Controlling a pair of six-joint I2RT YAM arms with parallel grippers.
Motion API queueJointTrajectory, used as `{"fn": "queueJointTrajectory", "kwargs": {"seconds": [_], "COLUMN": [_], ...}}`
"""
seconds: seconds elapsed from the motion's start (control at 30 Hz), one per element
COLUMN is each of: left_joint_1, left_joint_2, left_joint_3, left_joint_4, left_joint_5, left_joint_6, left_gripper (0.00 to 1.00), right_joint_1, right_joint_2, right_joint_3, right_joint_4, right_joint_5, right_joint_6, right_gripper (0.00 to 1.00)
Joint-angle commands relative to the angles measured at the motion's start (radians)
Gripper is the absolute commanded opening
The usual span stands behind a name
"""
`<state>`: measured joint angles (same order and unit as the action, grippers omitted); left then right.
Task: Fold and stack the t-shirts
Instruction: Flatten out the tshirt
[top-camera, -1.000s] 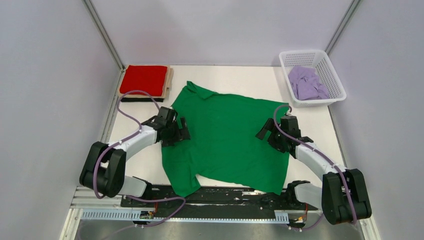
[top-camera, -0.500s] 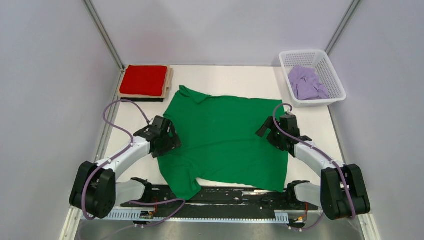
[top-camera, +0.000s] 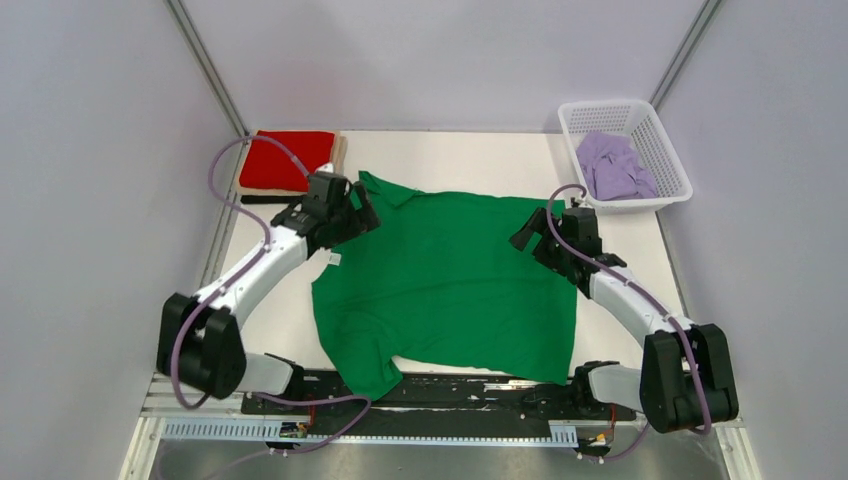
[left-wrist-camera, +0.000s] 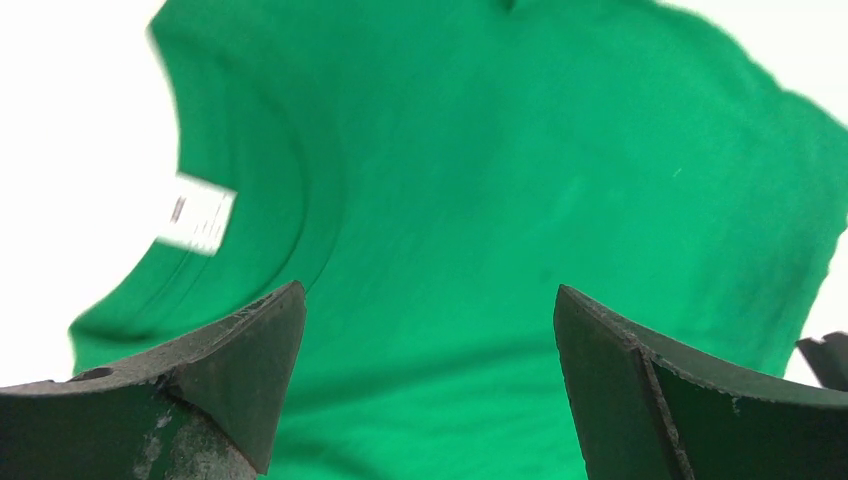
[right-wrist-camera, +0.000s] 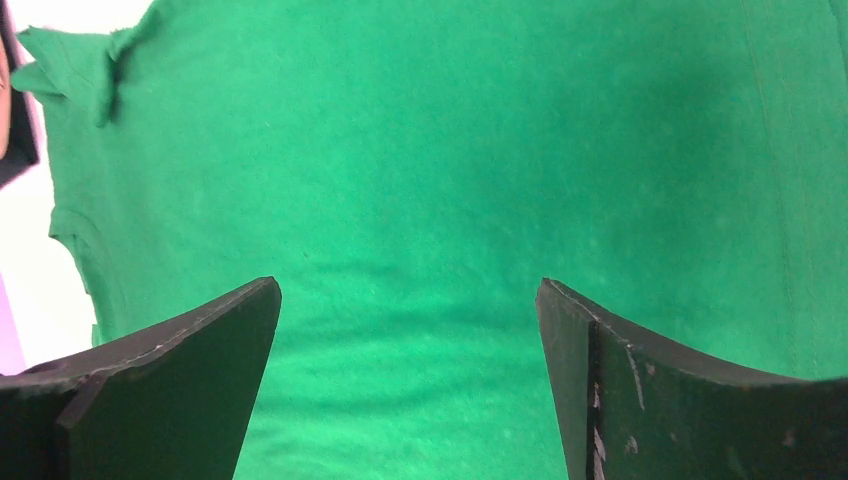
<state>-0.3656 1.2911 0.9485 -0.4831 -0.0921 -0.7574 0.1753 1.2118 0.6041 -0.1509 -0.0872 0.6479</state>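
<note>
- Top view: the green t-shirt (top-camera: 450, 285) lies spread across the middle of the desk (top-camera: 470, 150), neck towards the left of the frame and hem towards the right. It looks laid out this way so it can be folded.
- The left gripper (top-camera: 350, 215) hangs over the shirt's neck end and the right gripper (top-camera: 530, 245) over its upper-right corner. I judge they are lining up to take the far edge together.
- The red t-shirt (top-camera: 285, 160) sits folded at upper left, on top of the stack. The lilac t-shirt (top-camera: 612, 165) lies crumpled in the basket (top-camera: 600, 108) at upper right, not yet folded.
- Left wrist view: the jaws are spread wide with nothing between them. Green cloth fills the frame below, and the white neck tag (left-wrist-camera: 197, 213) shows at left.
- Right wrist view: this gripper is likewise released and empty, with smooth green cloth beneath it.
</note>
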Motion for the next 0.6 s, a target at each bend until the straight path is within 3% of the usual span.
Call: {"fn": "queueJointTrajectory", "kwargs": {"seconds": [0.0, 0.27, 0.4, 0.57], "left_joint_1": [0.016, 0.064, 0.069, 0.070], "left_joint_2": [0.215, 0.709, 0.839, 0.939], "left_joint_3": [0.162, 0.561, 0.704, 0.777], "left_joint_4": [0.138, 0.211, 0.248, 0.268], "left_joint_5": [0.014, 0.066, 0.085, 0.102], "left_joint_6": [0.032, 0.061, 0.064, 0.061], "left_gripper": [1.00, 1.00, 1.00, 1.00], "right_joint_1": [-0.005, -0.011, -0.016, -0.017], "right_joint_2": [0.068, 0.152, 0.176, 0.189], "right_joint_3": [0.088, 0.124, 0.127, 0.123], "right_joint_4": [0.068, 0.099, 0.111, 0.106], "right_joint_5": [0.003, 0.011, 0.028, 0.026], "right_joint_6": [-0.030, -0.061, -0.067, -0.070], "right_gripper": [1.00, 1.00, 1.00, 1.00]}}
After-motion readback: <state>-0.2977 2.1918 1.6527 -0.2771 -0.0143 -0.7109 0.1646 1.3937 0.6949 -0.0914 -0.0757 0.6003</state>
